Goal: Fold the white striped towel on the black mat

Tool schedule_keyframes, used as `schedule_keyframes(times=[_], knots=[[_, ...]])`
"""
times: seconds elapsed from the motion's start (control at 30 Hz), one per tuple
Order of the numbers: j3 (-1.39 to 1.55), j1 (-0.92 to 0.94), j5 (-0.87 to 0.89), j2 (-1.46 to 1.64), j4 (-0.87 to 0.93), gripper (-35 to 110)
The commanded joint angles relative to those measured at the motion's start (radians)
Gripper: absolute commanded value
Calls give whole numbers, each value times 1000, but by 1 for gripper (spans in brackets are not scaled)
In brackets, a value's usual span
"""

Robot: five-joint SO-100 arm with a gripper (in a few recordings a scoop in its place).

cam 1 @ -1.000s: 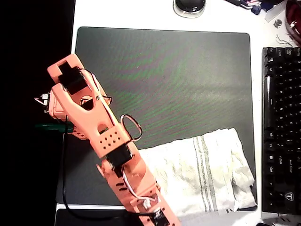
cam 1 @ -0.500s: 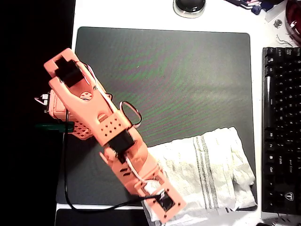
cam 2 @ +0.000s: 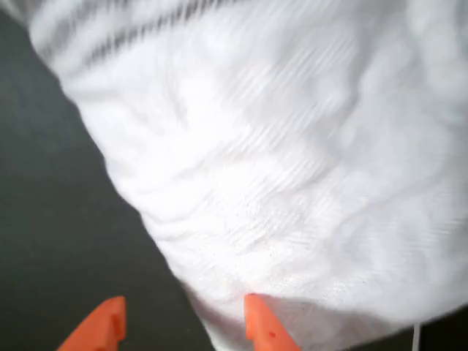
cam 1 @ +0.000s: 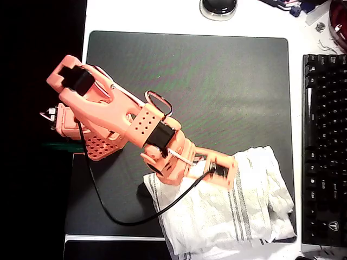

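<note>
The white striped towel [cam 1: 244, 211] lies crumpled on the lower right part of the black mat [cam 1: 217, 81], its bottom edge reaching past the mat's front border. My orange arm stretches from the left across the mat, and the gripper [cam 1: 227, 172] hangs over the towel's upper edge. In the wrist view the towel [cam 2: 292, 183] is blurred and covers most of the picture, with the mat [cam 2: 51, 219] at the left. The gripper [cam 2: 183, 329] is open, with its two orange fingertips apart. One fingertip [cam 2: 263, 329] is at the towel's edge, the other over bare mat.
A black keyboard [cam 1: 325, 151] runs along the mat's right side. A round dark device [cam 1: 218, 6] sits on the white table above the mat. The arm's black cable [cam 1: 119, 216] loops over the mat's lower left. A dark slab [cam 1: 108, 250] shows at the bottom edge.
The arm has swung from the towel's lower left corner up and to the right, now over the towel's upper edge. The towel's left part shows and looks shifted.
</note>
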Motion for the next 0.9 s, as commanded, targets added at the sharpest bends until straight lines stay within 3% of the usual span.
schedule_keyframes(times=[0.0, 0.2, 0.4, 0.6, 0.87], knots=[[51, 37, -114, -15, -38, 23], [175, 83, -229, -101, -258, 26], [219, 58, -233, -164, -344, 14], [225, 2, -190, -163, -282, 0], [229, -123, -8, -77, -238, 0]])
